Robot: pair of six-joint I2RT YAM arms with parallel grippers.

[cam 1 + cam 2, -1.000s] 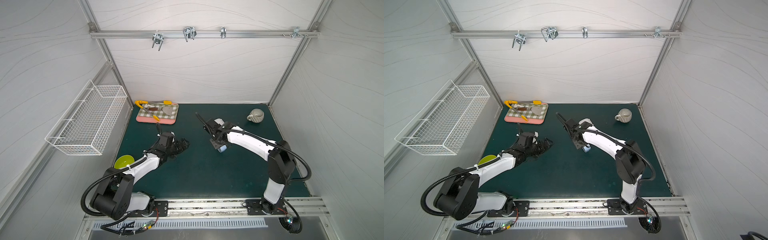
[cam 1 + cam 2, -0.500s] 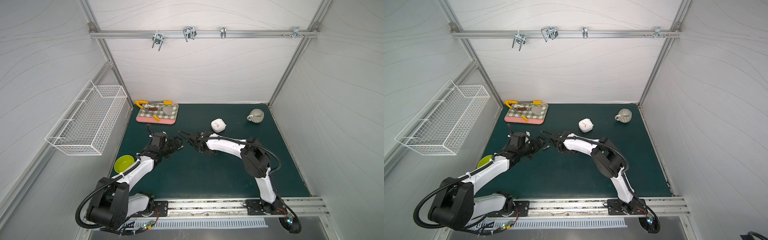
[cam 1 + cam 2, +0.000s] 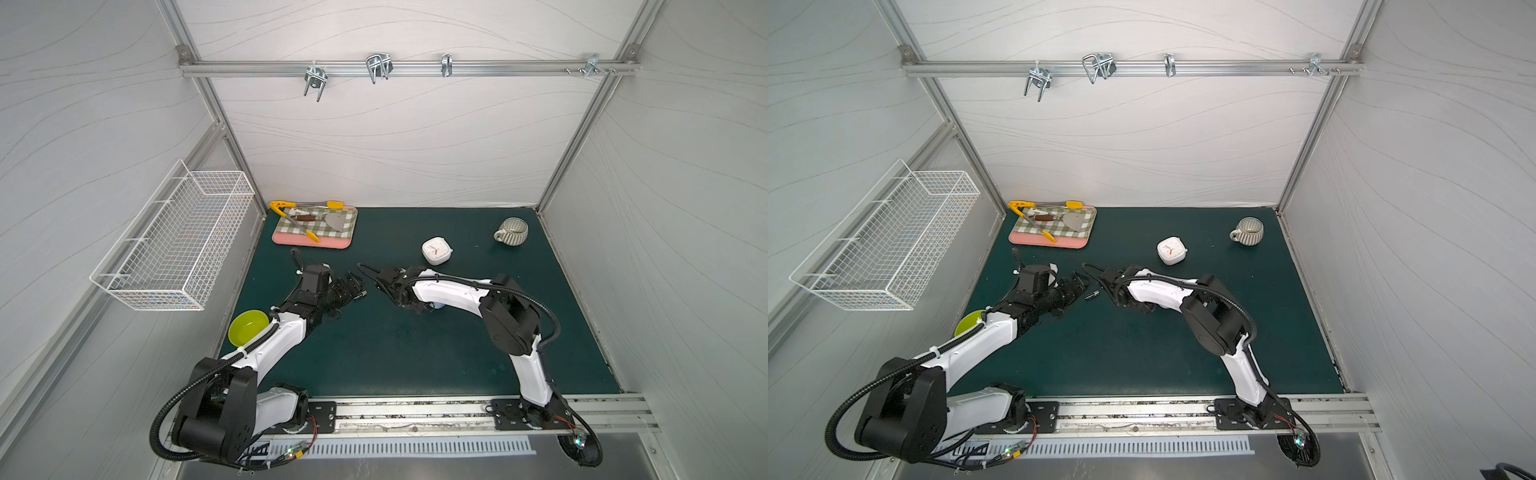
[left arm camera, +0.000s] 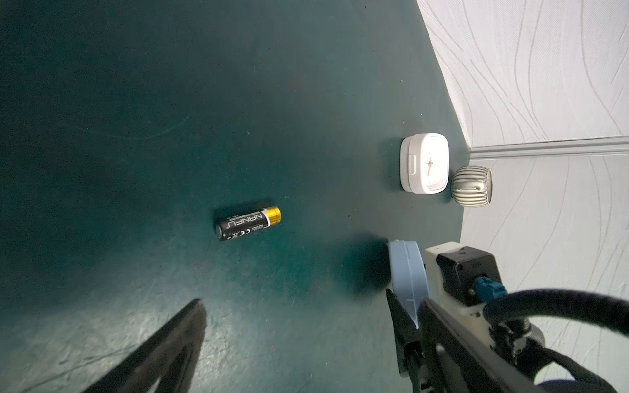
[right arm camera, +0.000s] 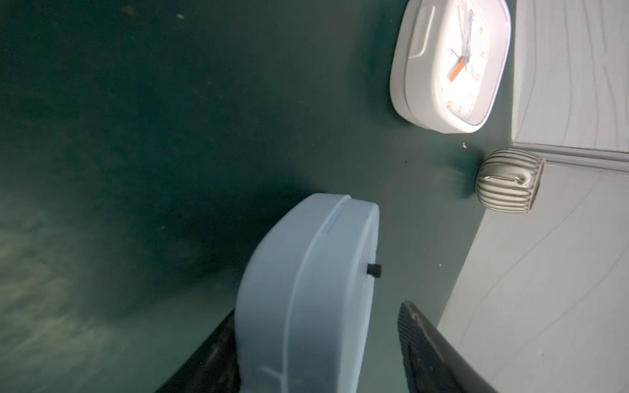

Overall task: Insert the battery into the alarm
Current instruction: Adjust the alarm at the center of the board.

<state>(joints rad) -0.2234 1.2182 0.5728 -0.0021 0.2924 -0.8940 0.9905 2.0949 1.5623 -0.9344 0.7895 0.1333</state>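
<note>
1. Dark green rubbery mat (image 3: 395,353) lies under both my arms.
2. Pale blue rounded plastic alarm (image 5: 306,272) sits edge-up between the fingers of my right gripper (image 5: 318,308), with its small black knob facing the far finger. The jaws are parted: one finger (image 5: 218,343) lies against it and the other stands clear, so nothing is pinched.
3. My left gripper (image 3: 354,286) is spread wide and touches nothing.
4. Black cylindrical battery with a gold end (image 4: 248,223) lies flat on the mat between my grippers, just beyond the left fingertips. Its long axis runs from gripper to gripper, gold end toward the right one.
</note>
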